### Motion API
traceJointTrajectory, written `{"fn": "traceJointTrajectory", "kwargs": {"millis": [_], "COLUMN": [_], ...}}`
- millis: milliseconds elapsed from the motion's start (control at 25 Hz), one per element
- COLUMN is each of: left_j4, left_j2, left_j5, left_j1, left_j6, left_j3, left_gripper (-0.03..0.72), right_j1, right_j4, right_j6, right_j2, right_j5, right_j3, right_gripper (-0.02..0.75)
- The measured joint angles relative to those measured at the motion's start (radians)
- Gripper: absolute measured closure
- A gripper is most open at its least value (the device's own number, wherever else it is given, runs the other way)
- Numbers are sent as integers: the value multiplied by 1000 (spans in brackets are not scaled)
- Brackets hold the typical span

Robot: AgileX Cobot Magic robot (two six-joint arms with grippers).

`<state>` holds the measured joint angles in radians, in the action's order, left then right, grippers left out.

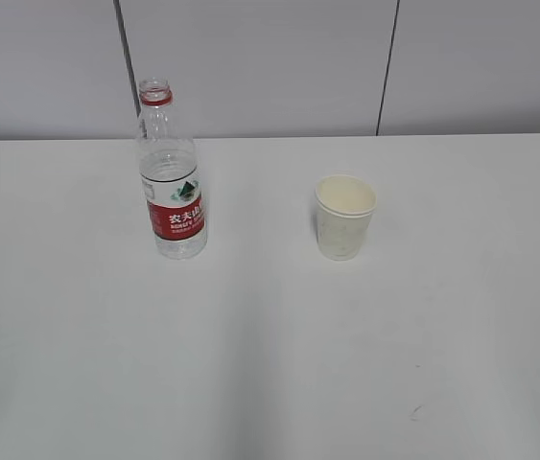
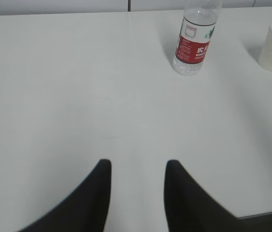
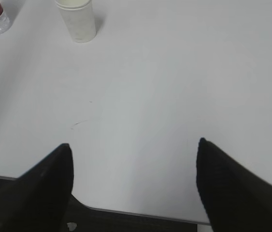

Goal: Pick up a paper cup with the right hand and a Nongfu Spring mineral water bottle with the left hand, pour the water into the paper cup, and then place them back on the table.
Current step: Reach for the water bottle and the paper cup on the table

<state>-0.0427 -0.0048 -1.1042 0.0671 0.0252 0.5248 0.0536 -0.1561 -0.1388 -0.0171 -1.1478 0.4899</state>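
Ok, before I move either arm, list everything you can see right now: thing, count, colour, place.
bottle: one, clear with red neck ring and red-and-white label, no cap, standing upright on the left of the table, part full of water.
cup: one, off-white with faint speckles, cream inside, standing upright to the right of the bottle, apart from it.
table: one, white, a small dark scuff near its front right.
wall: pale grey panels with dark seams, behind the table.
left gripper: one, black, open, above bare table short of the bottle, holding nothing.
right gripper: one, black, open wide, above bare table short of the cup, holding nothing.
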Motion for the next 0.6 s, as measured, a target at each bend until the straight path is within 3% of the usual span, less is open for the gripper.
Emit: {"fn": "traceJointTrajectory", "kwargs": {"millis": [600], "left_j4": [0], "left_j2": [0], "left_j5": [0], "left_j1": [0], "left_j6": [0], "left_j3": [0], "left_gripper": [448], "right_j1": [0], "right_j4": [0], "right_j6": [0], "right_j2": [0], "right_j5": [0], "right_j3": [0], "right_gripper": [150]}}
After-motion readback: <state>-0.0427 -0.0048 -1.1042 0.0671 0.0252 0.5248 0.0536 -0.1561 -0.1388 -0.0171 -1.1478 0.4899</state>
